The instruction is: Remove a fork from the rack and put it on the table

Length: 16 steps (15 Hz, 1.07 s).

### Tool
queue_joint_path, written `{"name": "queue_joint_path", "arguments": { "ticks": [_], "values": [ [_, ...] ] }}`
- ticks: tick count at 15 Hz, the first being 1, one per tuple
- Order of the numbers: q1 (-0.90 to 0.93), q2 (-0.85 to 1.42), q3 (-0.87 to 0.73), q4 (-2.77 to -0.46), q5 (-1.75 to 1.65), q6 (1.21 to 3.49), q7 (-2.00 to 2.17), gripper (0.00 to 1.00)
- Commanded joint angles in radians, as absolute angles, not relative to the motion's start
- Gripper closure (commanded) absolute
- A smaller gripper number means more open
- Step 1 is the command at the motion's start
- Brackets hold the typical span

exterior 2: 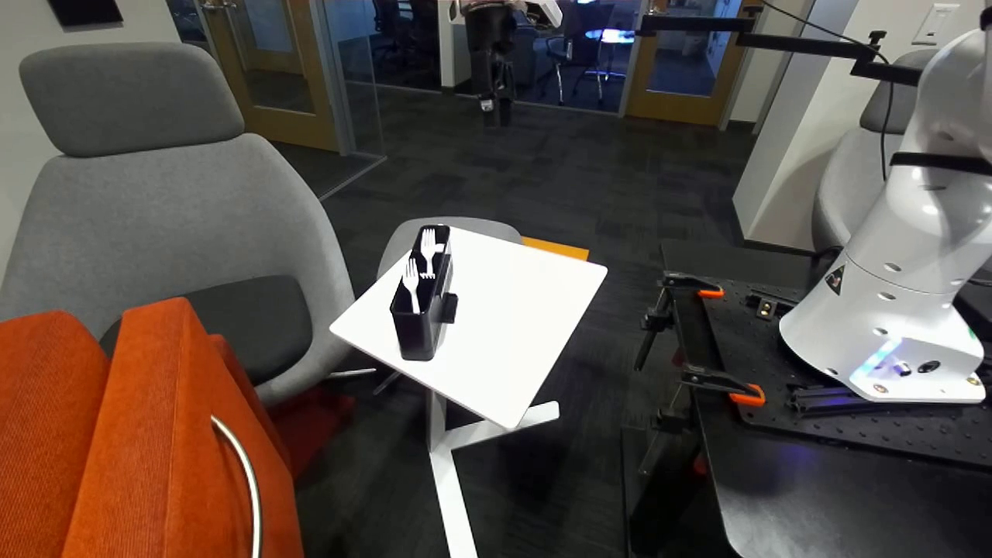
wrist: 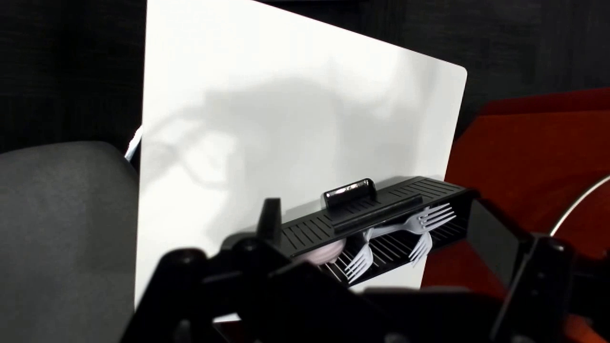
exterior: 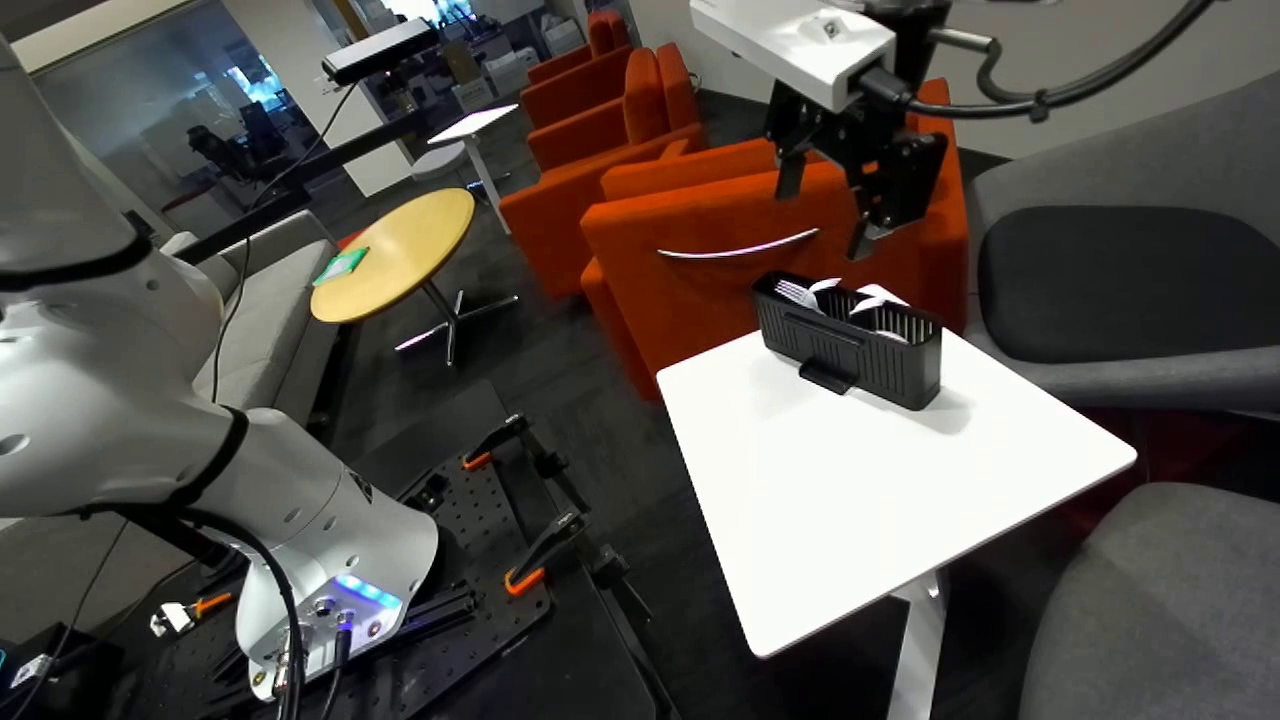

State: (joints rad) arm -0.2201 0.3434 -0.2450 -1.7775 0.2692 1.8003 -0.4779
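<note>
Gripper (exterior: 823, 220) unclenched, spread wide, hanging higher than rack (exterior: 852, 348) and apart from it. Rack black, slotted, upright near edge of white table (exterior: 870, 480). Pale forks (wrist: 421, 223) inside rack, tines showing at its top; wrist view shows three, one slanting toward rack end, plus rounded pinkish item (wrist: 328, 251), kind unclear. Orange chair (exterior: 725, 295) and grey chair (exterior 2: 163, 221) near table in both exterior views.

All views down onto the table (wrist: 286, 138), wrist's nearest
</note>
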Motion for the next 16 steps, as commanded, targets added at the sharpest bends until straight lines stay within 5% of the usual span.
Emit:
{"name": "queue_joint_path", "arguments": {
  "ticks": [1,16],
  "values": [
    [-0.259,0.343,-0.203,-1.769,0.255,1.799,-0.469,0.00],
    [-0.338,0.556,-0.055,-1.757,0.392,2.182,-0.510,0.00]
  ]
}}
